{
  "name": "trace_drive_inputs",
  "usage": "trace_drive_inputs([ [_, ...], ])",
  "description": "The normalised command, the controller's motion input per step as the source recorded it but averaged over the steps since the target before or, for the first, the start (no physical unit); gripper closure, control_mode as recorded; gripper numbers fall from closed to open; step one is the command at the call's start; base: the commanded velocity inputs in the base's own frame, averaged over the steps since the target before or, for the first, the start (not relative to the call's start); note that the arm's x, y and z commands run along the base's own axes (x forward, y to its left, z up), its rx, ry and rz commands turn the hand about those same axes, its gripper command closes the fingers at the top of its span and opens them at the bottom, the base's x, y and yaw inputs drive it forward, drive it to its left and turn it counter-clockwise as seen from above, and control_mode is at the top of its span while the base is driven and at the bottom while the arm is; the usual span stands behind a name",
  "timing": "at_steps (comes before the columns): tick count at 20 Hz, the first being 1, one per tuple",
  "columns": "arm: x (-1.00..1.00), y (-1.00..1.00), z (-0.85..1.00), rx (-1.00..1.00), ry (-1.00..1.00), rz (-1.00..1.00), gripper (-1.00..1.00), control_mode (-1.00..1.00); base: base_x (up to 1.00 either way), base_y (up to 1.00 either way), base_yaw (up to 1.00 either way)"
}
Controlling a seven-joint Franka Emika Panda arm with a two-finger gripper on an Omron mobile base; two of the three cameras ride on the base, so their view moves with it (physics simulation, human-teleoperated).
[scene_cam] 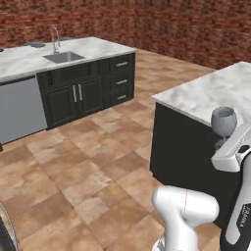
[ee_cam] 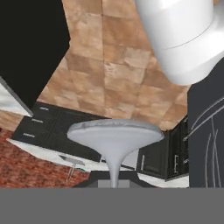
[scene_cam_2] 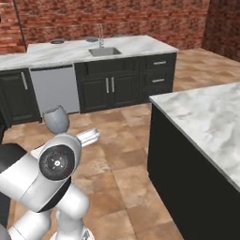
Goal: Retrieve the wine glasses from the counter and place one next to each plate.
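Observation:
One clear, grey-tinted wine glass (scene_cam: 224,121) is held up in the air with its bowl on top, in front of a marble-topped black cabinet block. My gripper (scene_cam: 226,145) is shut on the glass's stem just below the bowl. From the right base view the same wine glass (scene_cam_2: 56,119) rises behind my arm's round joint. In the hand view the glass's round foot (ee_cam: 114,130) and thin stem run down into my gripper (ee_cam: 113,183). The plates lie on the far counter by the sink; the second glass and the cooktop counter are out of view.
A marble-topped black island (scene_cam: 206,93) (scene_cam_2: 206,117) stands close on the right. Across the brown tiled floor (scene_cam: 83,162) runs a marble top with a sink and faucet (scene_cam: 62,57) (scene_cam_2: 104,50), beside a grey dishwasher front (scene_cam: 17,110). Brick walls lie behind.

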Motion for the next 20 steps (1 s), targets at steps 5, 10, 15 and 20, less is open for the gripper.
trace_drive_inputs([
  [5, 0.00, 0.00, 0.00, 0.00, 0.00, 0.00, 1.00, 1.00, 1.00, 0.00, 0.30],
  [10, 0.00, 0.00, 0.00, 0.00, 0.00, 0.00, 1.00, 1.00, 1.00, -0.56, 0.29],
  [15, 0.00, 0.00, 0.00, 0.00, 0.00, 0.00, 1.00, 1.00, 1.00, -0.92, 0.29],
  [20, 0.00, 0.00, 0.00, 0.00, 0.00, 0.00, 1.00, 1.00, 1.00, -0.12, 0.22],
])
